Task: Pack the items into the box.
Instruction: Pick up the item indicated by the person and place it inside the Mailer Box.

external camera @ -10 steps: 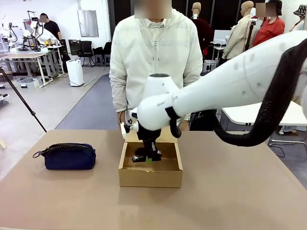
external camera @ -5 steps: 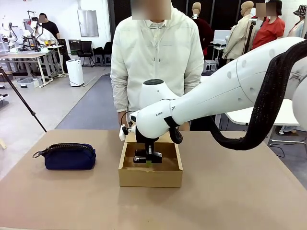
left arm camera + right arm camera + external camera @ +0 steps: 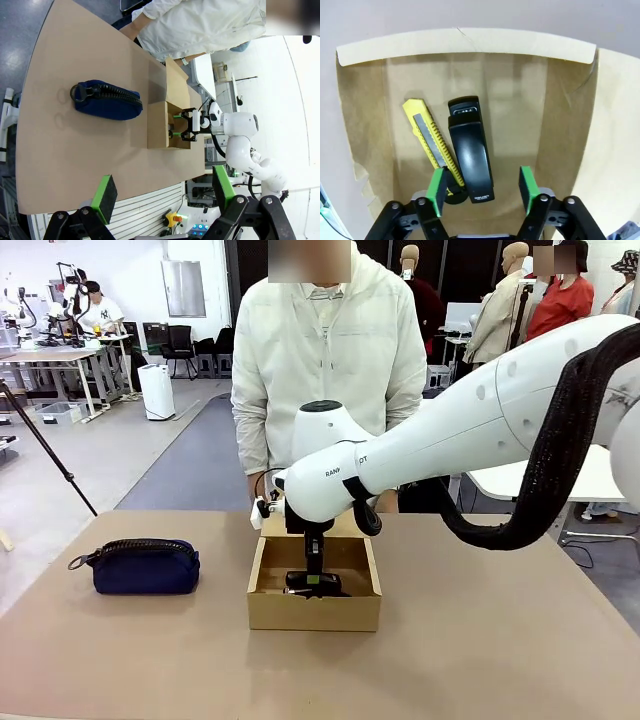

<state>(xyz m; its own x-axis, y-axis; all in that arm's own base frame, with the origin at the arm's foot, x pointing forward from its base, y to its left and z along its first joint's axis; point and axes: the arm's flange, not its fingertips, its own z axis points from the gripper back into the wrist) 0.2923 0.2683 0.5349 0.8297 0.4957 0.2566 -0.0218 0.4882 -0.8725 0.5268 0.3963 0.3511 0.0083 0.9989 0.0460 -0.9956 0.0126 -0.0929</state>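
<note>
The right arm is reaching down into the cardboard box at the middle of the worktop. Its jaws are standing partly spread and gripping nothing. In the right wrist view the green pads are flanking the near end of the black stapler: one is sitting just beside it, the other is standing clear. The stapler is lying flat on the box floor, with a yellow utility knife lying against it at its 6 o'clock. The blue pouch is resting on the worktop at the box's 9 o'clock, well apart from it. A person is standing at the box's 12 o'clock. The left arm's jaws are hanging wide open and empty high over the worktop, green pads spread.
</note>
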